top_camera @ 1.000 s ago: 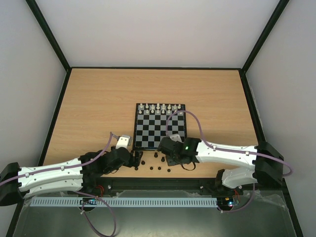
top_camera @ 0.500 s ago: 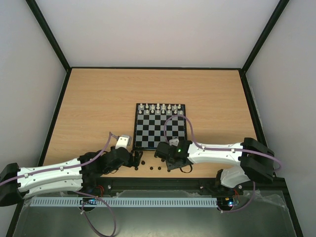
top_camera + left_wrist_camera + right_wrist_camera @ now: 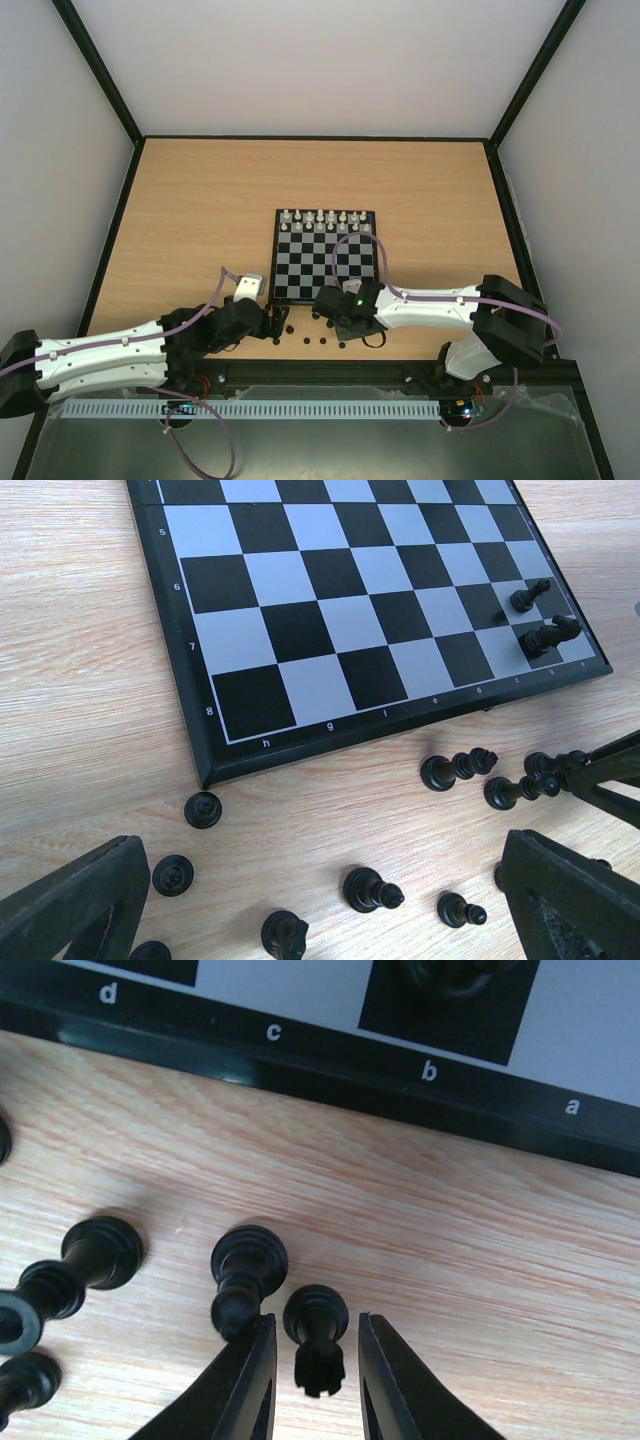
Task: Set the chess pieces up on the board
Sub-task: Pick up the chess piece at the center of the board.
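Small chessboard (image 3: 300, 630) of black and grey squares lies mid-surface on pale wood. Tiny black chess pieces (image 3: 372, 890) lie scattered toward the near edge. Right jaws, narrow, straddle one upright black piece (image 3: 316, 1345) with slim gaps. Left jaws stand wide, empty.

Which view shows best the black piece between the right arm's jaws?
The right wrist view: the black piece is central and sharp, with a narrow gap to each jaw. The top external view is too distant to show it. In the left wrist view I cannot tell it from others.
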Controlling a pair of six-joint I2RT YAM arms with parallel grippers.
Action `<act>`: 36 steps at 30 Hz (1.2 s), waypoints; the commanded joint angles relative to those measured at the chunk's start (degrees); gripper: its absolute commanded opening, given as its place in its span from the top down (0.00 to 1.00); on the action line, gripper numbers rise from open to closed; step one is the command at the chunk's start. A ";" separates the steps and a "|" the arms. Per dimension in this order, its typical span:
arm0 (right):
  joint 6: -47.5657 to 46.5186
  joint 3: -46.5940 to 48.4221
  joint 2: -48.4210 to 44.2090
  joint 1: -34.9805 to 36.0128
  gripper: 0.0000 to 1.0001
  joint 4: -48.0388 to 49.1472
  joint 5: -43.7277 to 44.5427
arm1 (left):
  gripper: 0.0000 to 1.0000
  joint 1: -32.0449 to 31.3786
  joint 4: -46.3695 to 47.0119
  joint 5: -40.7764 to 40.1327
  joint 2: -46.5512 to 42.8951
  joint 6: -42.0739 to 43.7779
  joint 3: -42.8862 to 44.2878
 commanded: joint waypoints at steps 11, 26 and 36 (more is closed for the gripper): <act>-1.65 -3.47 -1.47 -3.60 0.80 1.53 1.32 | 0.01 -0.52 -0.18 0.07 0.97 -0.52 -0.41; -3.69 -3.02 -2.51 -5.63 0.79 1.38 2.00 | 0.01 -0.51 0.54 0.24 2.34 -0.67 -0.14; -3.63 -1.97 -6.46 -6.22 0.89 -2.84 3.81 | 0.01 -0.51 1.08 0.16 3.38 -0.61 0.04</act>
